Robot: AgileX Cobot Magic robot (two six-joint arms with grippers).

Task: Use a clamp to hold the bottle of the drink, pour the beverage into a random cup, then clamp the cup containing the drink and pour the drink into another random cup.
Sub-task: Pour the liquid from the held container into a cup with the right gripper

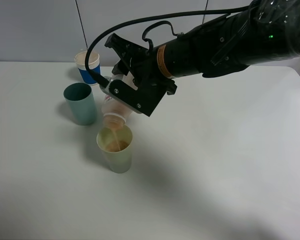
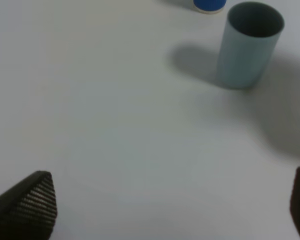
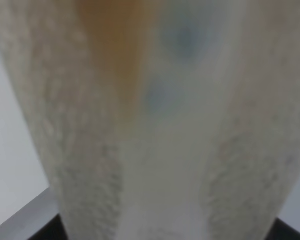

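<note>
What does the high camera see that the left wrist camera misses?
Only the high view: the right tool tipping the bottle, beverage running into the yellow-green tumbler. Only the left wrist view: the left tool, open and empty. Both: the teal tumbler, the blue cup and the white table.

Right gripper (image 1: 119, 100) clamps bottle (image 1: 113, 114), tipped neck-down directly over yellow-green tumbler (image 1: 116, 152). Peach beverage (image 1: 115, 145) inside the tumbler. Teal tumbler (image 1: 80, 103) beside it, blue cup (image 1: 88, 66) farther behind.
</note>
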